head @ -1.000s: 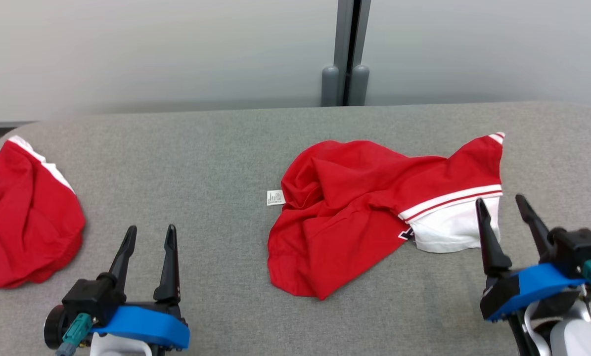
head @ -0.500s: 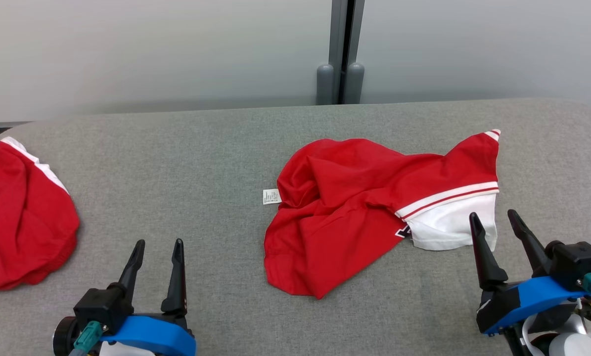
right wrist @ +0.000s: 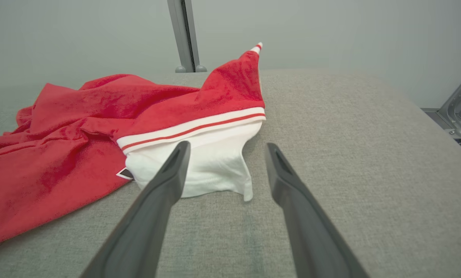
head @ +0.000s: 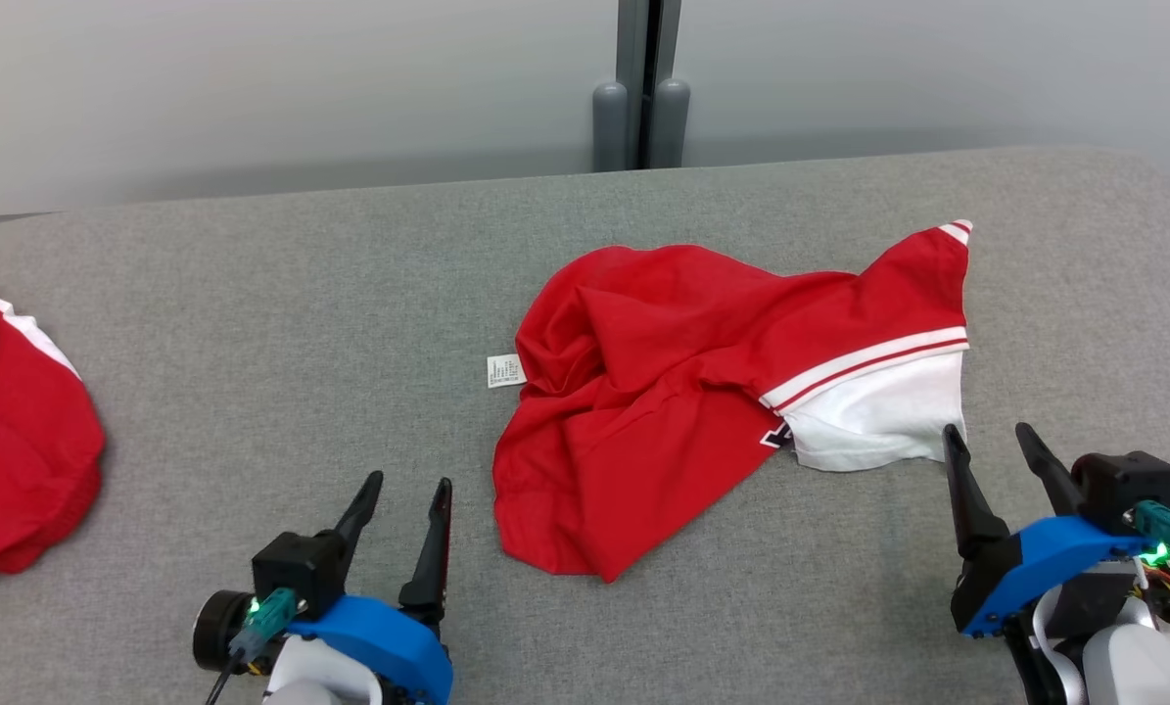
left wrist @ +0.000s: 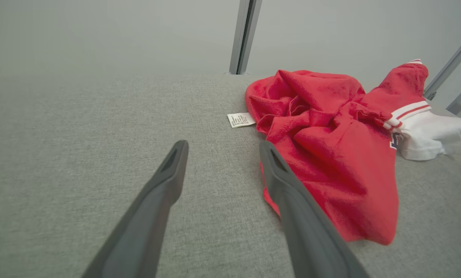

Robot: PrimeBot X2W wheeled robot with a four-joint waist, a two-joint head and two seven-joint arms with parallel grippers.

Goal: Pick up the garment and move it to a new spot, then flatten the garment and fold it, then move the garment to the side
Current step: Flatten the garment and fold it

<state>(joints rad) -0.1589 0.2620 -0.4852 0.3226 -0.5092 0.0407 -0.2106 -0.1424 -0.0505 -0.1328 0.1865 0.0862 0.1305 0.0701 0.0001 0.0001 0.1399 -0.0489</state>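
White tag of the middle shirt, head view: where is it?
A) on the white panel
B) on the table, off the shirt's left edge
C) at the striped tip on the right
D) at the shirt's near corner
B: the white tag lies on the grey table, sticking out from the left edge of the red shirt, well away from the shirt's white panel.

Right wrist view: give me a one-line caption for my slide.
Open right gripper facing the white end of a crumpled red garment on a grey table.
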